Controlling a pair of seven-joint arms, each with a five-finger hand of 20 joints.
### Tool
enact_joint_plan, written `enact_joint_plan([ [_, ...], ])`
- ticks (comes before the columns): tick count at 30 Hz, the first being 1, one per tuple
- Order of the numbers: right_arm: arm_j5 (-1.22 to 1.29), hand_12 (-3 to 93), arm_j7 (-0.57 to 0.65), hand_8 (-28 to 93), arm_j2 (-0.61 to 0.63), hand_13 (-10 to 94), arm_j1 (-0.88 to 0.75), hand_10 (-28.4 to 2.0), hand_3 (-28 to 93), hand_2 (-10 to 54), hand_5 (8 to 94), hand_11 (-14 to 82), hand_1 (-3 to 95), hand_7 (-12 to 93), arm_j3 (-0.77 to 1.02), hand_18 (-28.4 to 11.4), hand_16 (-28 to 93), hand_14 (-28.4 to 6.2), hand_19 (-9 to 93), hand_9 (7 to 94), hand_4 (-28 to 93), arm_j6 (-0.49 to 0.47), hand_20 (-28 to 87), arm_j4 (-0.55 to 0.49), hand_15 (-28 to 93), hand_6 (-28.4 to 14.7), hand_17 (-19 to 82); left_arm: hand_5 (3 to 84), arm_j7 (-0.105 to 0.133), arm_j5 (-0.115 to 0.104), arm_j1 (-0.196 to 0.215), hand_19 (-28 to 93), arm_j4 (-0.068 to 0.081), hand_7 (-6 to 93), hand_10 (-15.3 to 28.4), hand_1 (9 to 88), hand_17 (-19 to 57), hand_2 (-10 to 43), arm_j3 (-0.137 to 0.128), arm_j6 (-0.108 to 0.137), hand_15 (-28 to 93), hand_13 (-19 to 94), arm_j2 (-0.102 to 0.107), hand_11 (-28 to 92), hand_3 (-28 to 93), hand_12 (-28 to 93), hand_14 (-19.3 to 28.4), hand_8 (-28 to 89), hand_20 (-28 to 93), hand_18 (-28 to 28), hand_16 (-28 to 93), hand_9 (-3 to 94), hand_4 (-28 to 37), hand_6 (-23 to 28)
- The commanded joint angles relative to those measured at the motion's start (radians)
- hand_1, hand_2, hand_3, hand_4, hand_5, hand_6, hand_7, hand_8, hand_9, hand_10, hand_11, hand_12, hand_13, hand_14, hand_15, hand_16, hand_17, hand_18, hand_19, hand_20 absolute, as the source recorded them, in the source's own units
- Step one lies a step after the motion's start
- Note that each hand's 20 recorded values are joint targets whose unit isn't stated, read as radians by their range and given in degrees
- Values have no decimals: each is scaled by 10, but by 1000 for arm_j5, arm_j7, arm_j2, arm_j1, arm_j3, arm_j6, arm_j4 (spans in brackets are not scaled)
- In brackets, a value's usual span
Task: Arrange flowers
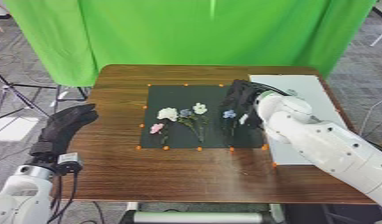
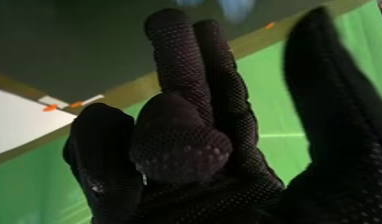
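On the dark mat (image 1: 174, 141) in the head view lie a large white flower (image 1: 168, 114), a smaller white one (image 1: 200, 108), a blue one (image 1: 186, 113) and a pink one (image 1: 156, 128), stems toward the near edge. Another blue flower (image 1: 229, 114) lies close beside my right hand (image 1: 244, 95), which is over the mat's right part and hides some of it. In the right wrist view, my right hand (image 2: 192, 145) has some fingers straight, others bent, the thumb apart, holding nothing visible; blurred blue petals (image 2: 235, 7) lie beyond. My left hand (image 1: 67, 122) is open off the table's left side.
A white board (image 1: 296, 156) lies on the table's right side, partly under the right arm, with a small greenish item (image 1: 291, 92) near its far end. Orange markers line the mat's edges. The brown table (image 1: 170, 175) has a green curtain (image 1: 205, 35) behind it.
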Motion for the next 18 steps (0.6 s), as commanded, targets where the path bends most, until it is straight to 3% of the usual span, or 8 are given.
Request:
enact_joint_plan([
  [1, 2, 228, -5, -76, 35, 912, -4, -166, 587, -95, 646, 148, 270, 136, 110, -164, 312, -12, 932, 712, -127, -55, 644, -22, 653, -20, 642, 448, -10, -1, 10, 50, -2, 202, 129, 309, 10, -57, -3, -14, 164, 353, -4, 247, 632, 163, 169, -82, 134, 116, 47, 448, -139, 32],
  [6, -129, 218, 17, -60, 69, 887, 8, -179, 573, -95, 595, 98, 219, 102, 132, -177, 310, -26, 932, 641, -107, 24, 619, -9, 639, -26, 610, 449, -11, 0, 11, 50, -4, 201, 129, 309, 10, -58, -4, -15, 164, 353, -4, 245, 633, 162, 169, -82, 134, 116, 47, 448, -138, 32],
  [10, -402, 187, 60, -49, 75, 873, 37, -179, 586, -95, 506, 60, 224, 71, 132, -178, 304, -27, 932, 517, -104, -81, 594, 58, 639, -20, 594, 449, -10, -1, 15, 50, -5, 201, 129, 309, 9, -57, -6, -11, 165, 352, -5, 246, 632, 162, 169, -82, 135, 117, 47, 448, -138, 32],
  [11, -377, 177, 22, -47, 83, 869, 38, -176, 589, -95, 487, 52, 234, 66, 138, -179, 303, -28, 932, 489, -105, -83, 593, 87, 646, -20, 593, 449, -11, 0, 18, 53, -7, 202, 129, 309, 8, -57, -8, -11, 165, 352, -6, 246, 632, 162, 169, -82, 136, 119, 47, 448, -138, 32],
  [14, -407, 141, 5, -44, 97, 865, 62, -152, 595, -95, 475, 49, 252, 64, 130, -179, 291, -22, 932, 462, -110, -133, 604, 148, 673, -17, 599, 448, -9, 0, 31, 62, -14, 204, 129, 308, 7, -57, -15, -7, 165, 352, -11, 245, 632, 161, 169, -81, 141, 124, 47, 448, -137, 31],
  [18, -464, 126, 91, -46, 82, 865, 97, -150, 600, -95, 468, 50, 259, 67, 80, -177, 282, -18, 932, 443, -124, -175, 639, 202, 699, -10, 612, 449, -13, 0, 23, 65, -10, 203, 128, 308, 7, -57, -12, -12, 166, 351, -10, 246, 631, 162, 169, -83, 141, 126, 47, 447, -137, 32],
])
